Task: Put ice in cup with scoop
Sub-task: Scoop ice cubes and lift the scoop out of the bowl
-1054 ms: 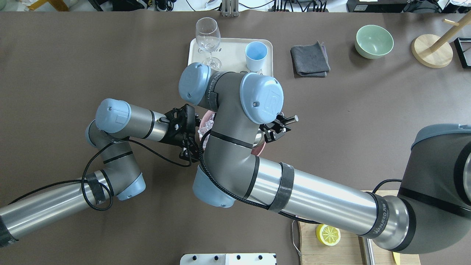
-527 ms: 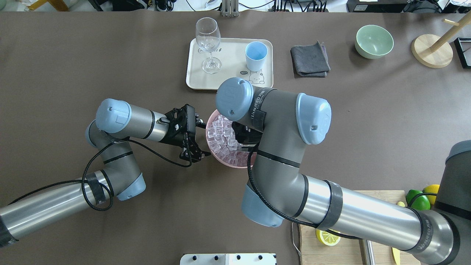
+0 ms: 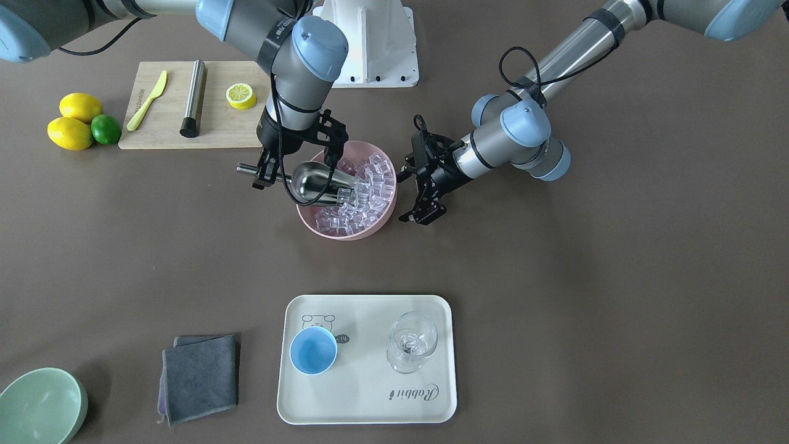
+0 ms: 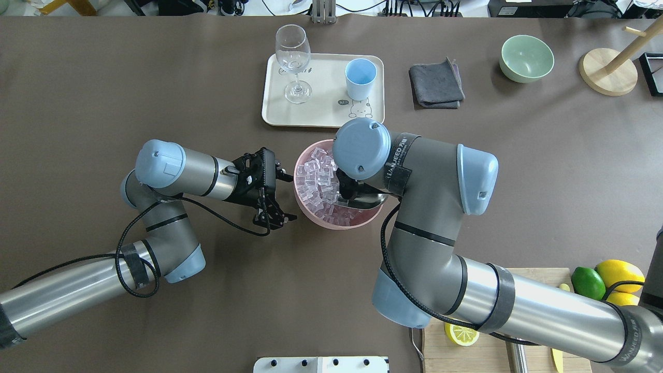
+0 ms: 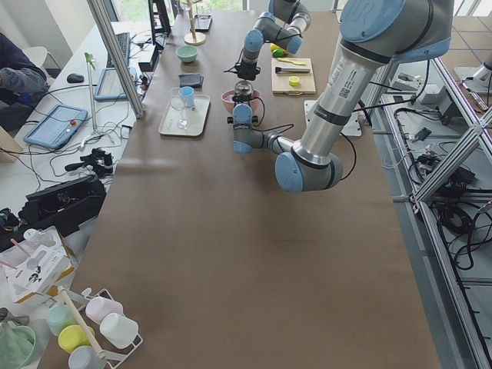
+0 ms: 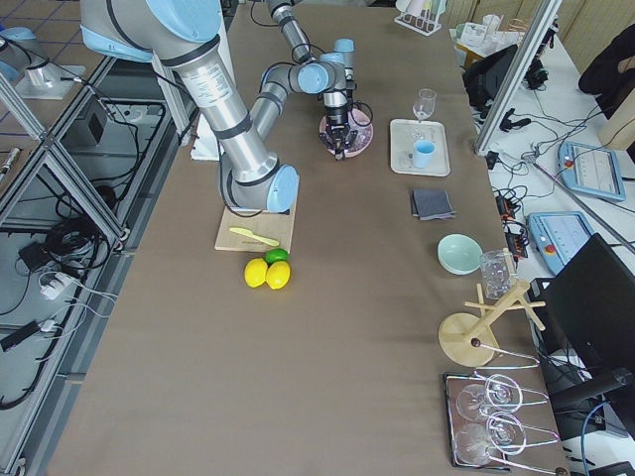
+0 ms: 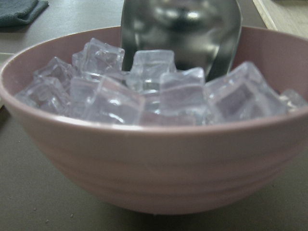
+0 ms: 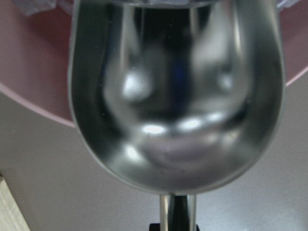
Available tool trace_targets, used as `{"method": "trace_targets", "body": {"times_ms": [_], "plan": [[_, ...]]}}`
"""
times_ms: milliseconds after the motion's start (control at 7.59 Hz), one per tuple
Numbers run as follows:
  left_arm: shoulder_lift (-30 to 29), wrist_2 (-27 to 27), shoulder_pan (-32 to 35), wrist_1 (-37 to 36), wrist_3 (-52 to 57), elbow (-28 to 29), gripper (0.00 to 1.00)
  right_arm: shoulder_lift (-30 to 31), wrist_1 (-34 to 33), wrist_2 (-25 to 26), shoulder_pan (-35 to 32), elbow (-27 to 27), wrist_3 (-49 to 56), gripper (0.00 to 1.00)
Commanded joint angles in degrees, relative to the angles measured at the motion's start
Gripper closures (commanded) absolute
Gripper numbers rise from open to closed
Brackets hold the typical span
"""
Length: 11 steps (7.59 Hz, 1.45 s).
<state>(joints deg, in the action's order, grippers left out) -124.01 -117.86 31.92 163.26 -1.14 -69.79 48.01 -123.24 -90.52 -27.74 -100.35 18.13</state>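
Note:
The ice (image 4: 317,176) fills a pink bowl (image 4: 311,217) at mid-table. My right gripper (image 3: 264,172) is shut on the handle of the steel scoop (image 3: 320,183). The scoop lies tilted over the bowl's side with its mouth against the ice. Its trough (image 8: 175,96) looks empty in the right wrist view. In the overhead view my right wrist hides that gripper. My left gripper (image 4: 290,198) is open and empty, just beside the bowl on the other side. The light blue cup (image 4: 360,76) stands empty on the cream tray (image 4: 321,111) beyond the bowl.
A clear wine glass (image 4: 292,57) shares the tray. A grey cloth (image 4: 436,83) and a pale green bowl (image 4: 526,58) lie to the tray's right. A cutting board (image 3: 160,132) with a steel cylinder (image 3: 193,98) and a half lemon (image 3: 240,95) lies near my base.
My right arm has shifted to the right, uncovering more of the bowl, and brought the scoop's mouth into the ice. The bowl has shifted slightly away from my left gripper. The left arm has not moved.

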Motion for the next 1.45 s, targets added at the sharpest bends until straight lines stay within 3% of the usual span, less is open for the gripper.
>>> {"method": "trace_targets", "body": {"times_ms": [0,395,790,1317], "plan": [[0.0,0.1,-0.1,-0.1,0.0,0.0,0.02,2.4,2.0,-0.4,0.1,-3.6,-3.4,1.00],[0.0,0.4,-0.3,-0.2,0.0,0.0,0.02,5.7,6.8,-0.4,0.1,-5.6,-7.3,1.00],[0.0,0.4,-0.3,-0.3,0.0,0.0,0.02,9.3,17.5,-0.7,0.1,-6.4,-9.9,1.00],[0.1,0.4,-0.4,-0.4,0.0,0.1,0.02,14.7,21.9,-3.3,0.1,-14.5,-10.7,1.00]]}}
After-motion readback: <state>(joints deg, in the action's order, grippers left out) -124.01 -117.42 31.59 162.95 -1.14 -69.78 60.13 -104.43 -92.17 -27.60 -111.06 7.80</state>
